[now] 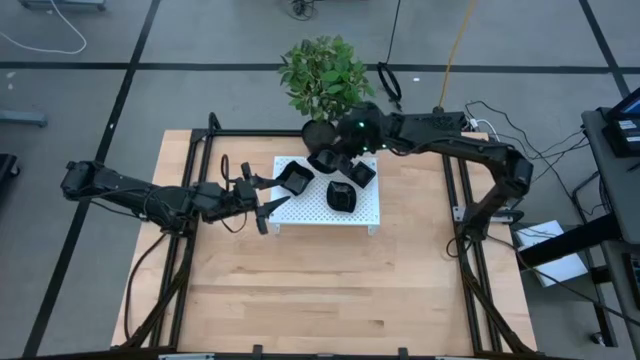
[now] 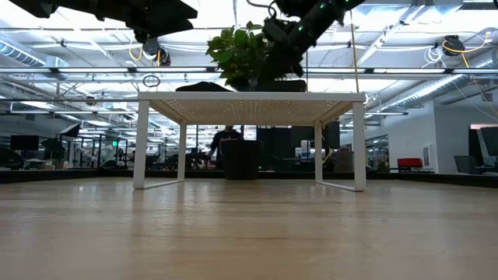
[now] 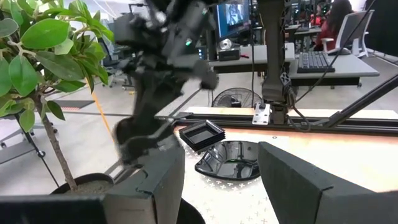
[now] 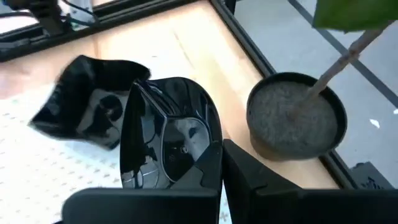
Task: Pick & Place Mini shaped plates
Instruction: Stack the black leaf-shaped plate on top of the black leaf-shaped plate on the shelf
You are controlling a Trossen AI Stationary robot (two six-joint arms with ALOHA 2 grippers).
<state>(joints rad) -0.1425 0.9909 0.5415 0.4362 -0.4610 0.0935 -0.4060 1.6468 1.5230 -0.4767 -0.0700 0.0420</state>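
Right fingers (image 4: 217,162) clamp a black plate's (image 4: 180,143) rim; left fingers (image 3: 217,180) open.

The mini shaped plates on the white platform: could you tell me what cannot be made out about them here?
- Plate count: high view, right gripper covers the platform's far edge.
- Plate tops: low view, camera sits below the platform.
- Held plate underside: right wrist view, hidden by fingers.
- Left gripper: nothing held.

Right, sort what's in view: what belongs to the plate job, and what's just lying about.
Job:
- mini shaped plates on the white perforated platform
- plate clamped in the right end effector
- left end effector, open at the platform's edge

Lying about:
- potted plant
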